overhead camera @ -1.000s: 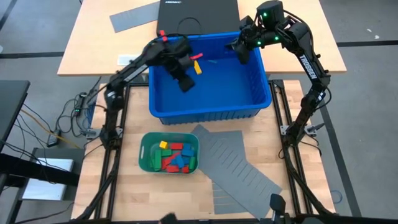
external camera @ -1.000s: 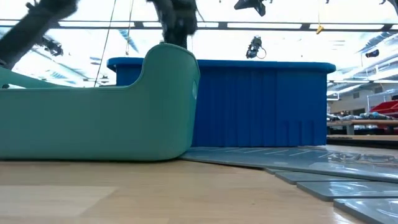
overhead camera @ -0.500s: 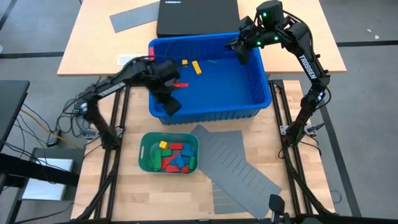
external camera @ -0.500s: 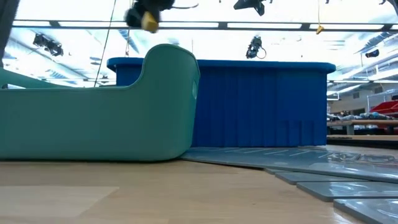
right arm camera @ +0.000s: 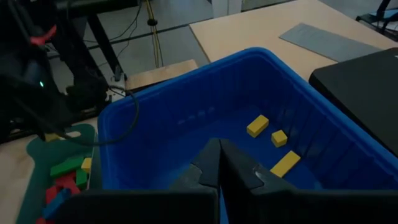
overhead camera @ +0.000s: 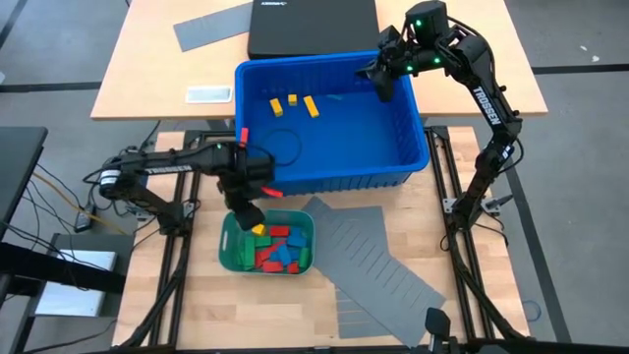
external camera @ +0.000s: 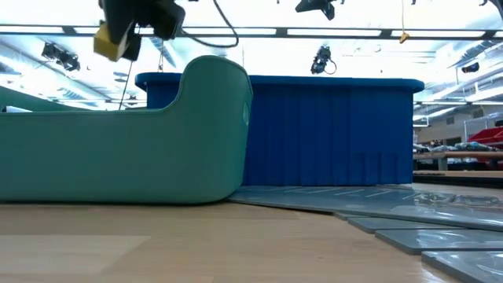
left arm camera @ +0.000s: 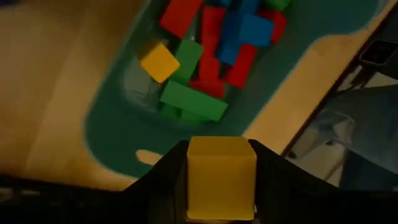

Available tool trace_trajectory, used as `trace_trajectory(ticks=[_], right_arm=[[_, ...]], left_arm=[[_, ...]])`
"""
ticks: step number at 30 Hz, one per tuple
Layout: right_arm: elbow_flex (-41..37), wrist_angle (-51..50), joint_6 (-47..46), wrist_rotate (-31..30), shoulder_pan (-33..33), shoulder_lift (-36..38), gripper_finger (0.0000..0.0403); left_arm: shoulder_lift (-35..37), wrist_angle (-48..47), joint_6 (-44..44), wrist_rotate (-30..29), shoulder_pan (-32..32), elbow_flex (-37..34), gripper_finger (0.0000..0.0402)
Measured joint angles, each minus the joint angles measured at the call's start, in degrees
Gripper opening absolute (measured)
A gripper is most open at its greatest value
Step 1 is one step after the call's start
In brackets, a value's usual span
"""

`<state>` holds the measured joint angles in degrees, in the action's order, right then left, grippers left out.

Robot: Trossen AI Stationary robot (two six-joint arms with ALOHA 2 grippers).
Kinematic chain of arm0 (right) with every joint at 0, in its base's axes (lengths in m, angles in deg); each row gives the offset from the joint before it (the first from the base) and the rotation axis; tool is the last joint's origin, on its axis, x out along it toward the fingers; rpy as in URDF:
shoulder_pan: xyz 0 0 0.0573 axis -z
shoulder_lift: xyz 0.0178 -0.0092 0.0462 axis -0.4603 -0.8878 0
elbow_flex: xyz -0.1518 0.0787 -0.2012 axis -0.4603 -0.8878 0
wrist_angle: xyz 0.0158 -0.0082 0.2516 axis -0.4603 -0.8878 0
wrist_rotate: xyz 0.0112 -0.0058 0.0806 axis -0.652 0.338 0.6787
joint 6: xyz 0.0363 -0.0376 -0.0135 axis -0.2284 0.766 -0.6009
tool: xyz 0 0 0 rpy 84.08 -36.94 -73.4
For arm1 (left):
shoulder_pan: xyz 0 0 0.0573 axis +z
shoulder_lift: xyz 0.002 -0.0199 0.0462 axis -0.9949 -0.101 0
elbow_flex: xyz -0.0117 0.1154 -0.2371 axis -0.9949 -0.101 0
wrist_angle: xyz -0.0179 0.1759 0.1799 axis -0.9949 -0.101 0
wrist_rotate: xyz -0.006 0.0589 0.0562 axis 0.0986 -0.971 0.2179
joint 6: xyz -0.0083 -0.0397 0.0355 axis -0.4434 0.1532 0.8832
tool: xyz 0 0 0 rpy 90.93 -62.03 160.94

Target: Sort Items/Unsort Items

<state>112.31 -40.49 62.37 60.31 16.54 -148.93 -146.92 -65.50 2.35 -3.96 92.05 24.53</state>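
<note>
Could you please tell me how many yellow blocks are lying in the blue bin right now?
3: all on the blue bin floor near its far wall: small block, middle block, long block. None seem hidden.

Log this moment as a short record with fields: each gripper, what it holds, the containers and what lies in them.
left gripper: shut on a yellow block, above the green tray's far-left end
right gripper: shut, empty, hanging over the blue bin's far right corner
green tray: on the table in front of the bin, holding red, blue, green and yellow blocks
blue bin: three yellow blocks lying near its far wall, apart from one another
grey divider sheet: flat on the table, right of the tray
</note>
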Motion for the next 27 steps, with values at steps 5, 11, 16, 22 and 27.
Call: trace_trajectory(ticks=[5, 11, 16, 22, 27], right_arm=[[0.0, 0.0, 0.0, 0.0, 0.0, 0.0, 0.0003], [0.0, 0.0, 0.0, 0.0, 0.0, 0.0, 0.0002], [0.0, 0.1, 0.0, 0.0, 0.0, 0.0, 0.0002], [0.0, 0.3, 0.0, 0.0, 0.1, 0.0, 0.0002], [0.0, 1.1, 0.0, 0.0, 0.1, 0.0, 0.0002]], left_arm=[[-0.1, 5.3, -0.7, 6.7, -1.7, -5.4, 0.0147], [0.0, 5.9, 0.0, 8.8, -1.8, -4.5, 0.0263], [0.0, 3.6, 2.0, 8.6, 0.7, 0.2, 0.0261], [-0.1, 2.8, 4.9, 4.8, 10.1, 9.5, 0.0185], [-2.0, 7.6, 6.0, -2.2, 21.4, 16.4, 0.0124]])
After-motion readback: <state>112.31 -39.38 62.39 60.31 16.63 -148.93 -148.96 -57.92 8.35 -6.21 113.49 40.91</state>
